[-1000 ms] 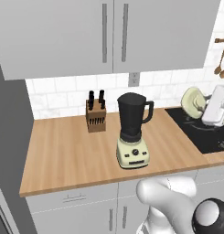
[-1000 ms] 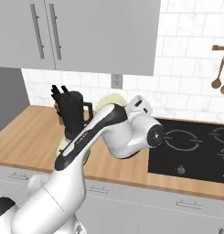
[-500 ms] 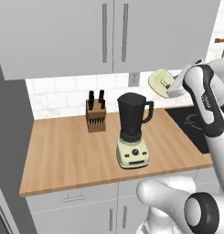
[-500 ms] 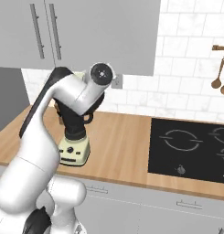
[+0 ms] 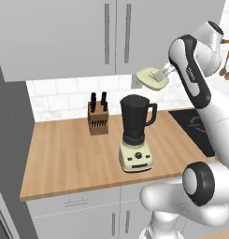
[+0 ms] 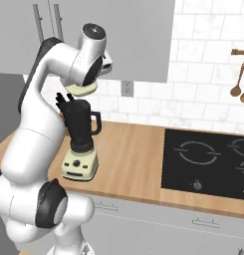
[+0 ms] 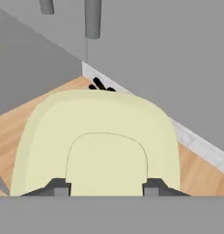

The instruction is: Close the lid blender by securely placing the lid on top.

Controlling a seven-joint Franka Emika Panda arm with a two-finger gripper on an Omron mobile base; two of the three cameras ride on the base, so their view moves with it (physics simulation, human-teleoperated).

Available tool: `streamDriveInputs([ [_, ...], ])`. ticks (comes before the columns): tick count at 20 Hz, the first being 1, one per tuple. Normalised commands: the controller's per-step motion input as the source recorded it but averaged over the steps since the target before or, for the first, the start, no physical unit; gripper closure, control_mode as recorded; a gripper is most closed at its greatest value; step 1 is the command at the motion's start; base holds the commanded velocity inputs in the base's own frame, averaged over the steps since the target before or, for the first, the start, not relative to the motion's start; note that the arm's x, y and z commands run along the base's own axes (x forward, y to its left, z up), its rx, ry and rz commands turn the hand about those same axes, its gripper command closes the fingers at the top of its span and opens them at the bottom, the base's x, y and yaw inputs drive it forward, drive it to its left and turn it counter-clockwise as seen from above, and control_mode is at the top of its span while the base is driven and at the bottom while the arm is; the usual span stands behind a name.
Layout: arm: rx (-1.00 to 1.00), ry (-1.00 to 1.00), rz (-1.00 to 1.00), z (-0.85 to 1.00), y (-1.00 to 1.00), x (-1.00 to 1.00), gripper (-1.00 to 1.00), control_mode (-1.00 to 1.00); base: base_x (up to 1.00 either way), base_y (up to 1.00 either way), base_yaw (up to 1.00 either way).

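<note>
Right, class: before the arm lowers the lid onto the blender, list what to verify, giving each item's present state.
1. Lid held by gripper: ok.
2. Jar mouth open and free: ok, blender has nothing on top.
3. Blender upright on counter: ok.
4. Lid above the jar: ok, apart from it.
5. Lid centred over the mouth: cannot tell; left base view shows it off toward the right.
6. Knife block out of the path: ok.

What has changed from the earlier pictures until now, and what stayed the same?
The gripper has carried the lid up from beside the cooktop and leftward; it now hangs above the blender, slightly to its right in the left base view. The lid stays gripped and is not yet on the jar. The blender and knife block have not moved.
</note>
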Motion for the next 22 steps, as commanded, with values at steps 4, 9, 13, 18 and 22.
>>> streamDriveInputs([
  [4,-0.08,0.01,0.00,-0.47,0.06,0.00,1.00,-1.00,0.00,0.00,0.00],
  [9,-0.04,0.06,0.00,-0.36,0.14,0.01,1.00,-1.00,0.00,0.00,0.00],
  [13,-0.05,0.07,0.00,-0.28,0.22,0.01,1.00,-1.00,0.00,0.00,0.00],
  [18,-0.02,0.02,0.00,-0.11,0.21,0.01,1.00,-1.00,0.00,0.00,0.00],
  [22,-0.08,0.00,0.00,-0.14,0.19,0.09,1.00,-1.00,0.00,0.00,0.00],
])
